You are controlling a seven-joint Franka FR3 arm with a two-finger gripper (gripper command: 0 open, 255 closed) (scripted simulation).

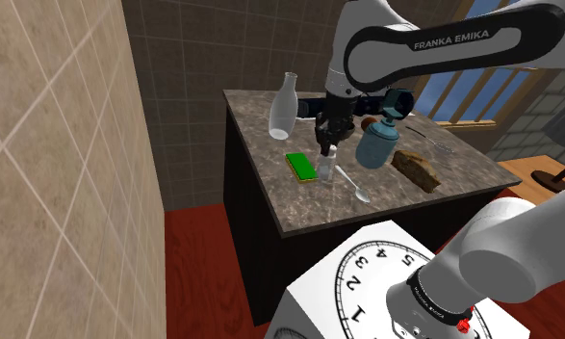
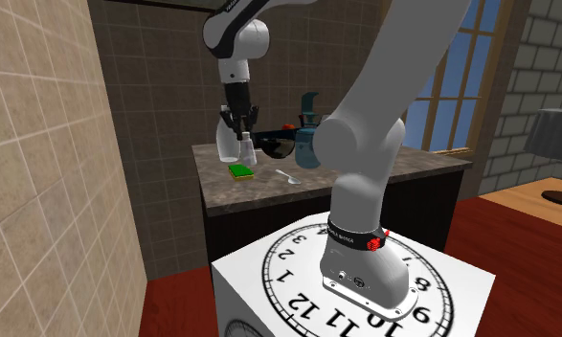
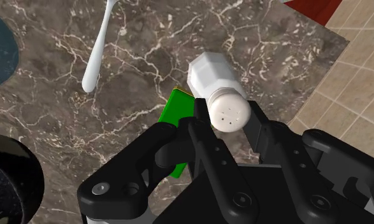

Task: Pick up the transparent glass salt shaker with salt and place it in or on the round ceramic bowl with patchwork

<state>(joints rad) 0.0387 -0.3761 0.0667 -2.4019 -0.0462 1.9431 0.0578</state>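
The salt shaker (image 3: 211, 73) is a clear faceted jar with a white, holed cap. My gripper (image 3: 229, 118) is shut on its cap, one black finger on each side. In the shoulder view the shaker (image 1: 329, 169) hangs under the gripper (image 1: 327, 149), right beside a green sponge (image 1: 300, 166). I cannot tell whether its base touches the counter. The dark round bowl (image 2: 274, 146) stands just behind the gripper (image 2: 242, 137) and the shaker (image 2: 245, 156) on the counter. The bowl's rim (image 3: 7, 184) is also close beside the hand.
On the marble counter (image 1: 396, 207) stand a tall clear bottle (image 1: 283, 104) and a blue jug (image 1: 376, 144). A white spoon (image 1: 352, 183) and a brown loaf (image 1: 415, 169) lie there too. A tiled wall (image 1: 68, 173) rises on the shoulder view's left. The clock-faced stand (image 1: 376, 279) is in front.
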